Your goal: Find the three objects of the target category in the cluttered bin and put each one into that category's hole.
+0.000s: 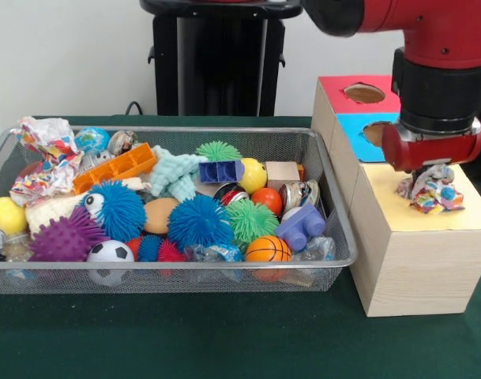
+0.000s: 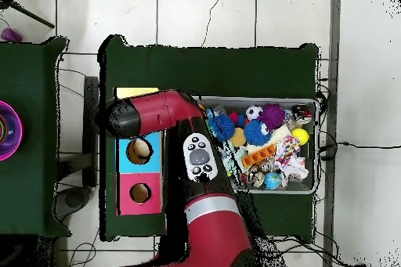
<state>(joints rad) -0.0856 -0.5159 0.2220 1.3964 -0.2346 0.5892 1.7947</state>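
Hanging over the yellow-topped box, the gripper is clenched on a crumpled paper wad printed in red, blue and yellow, which sits right at the fingertips, just above or touching the box's pale top. The hole of that box does not show in either view (the front view has the wad and gripper over it, the overhead view has the red arm across it). Behind the gripper in the front view stand the blue-topped box and the red-topped box. Well off to the side of the gripper lies the wire bin, and at its far end rest two more paper wads, among spiky balls and other toys.
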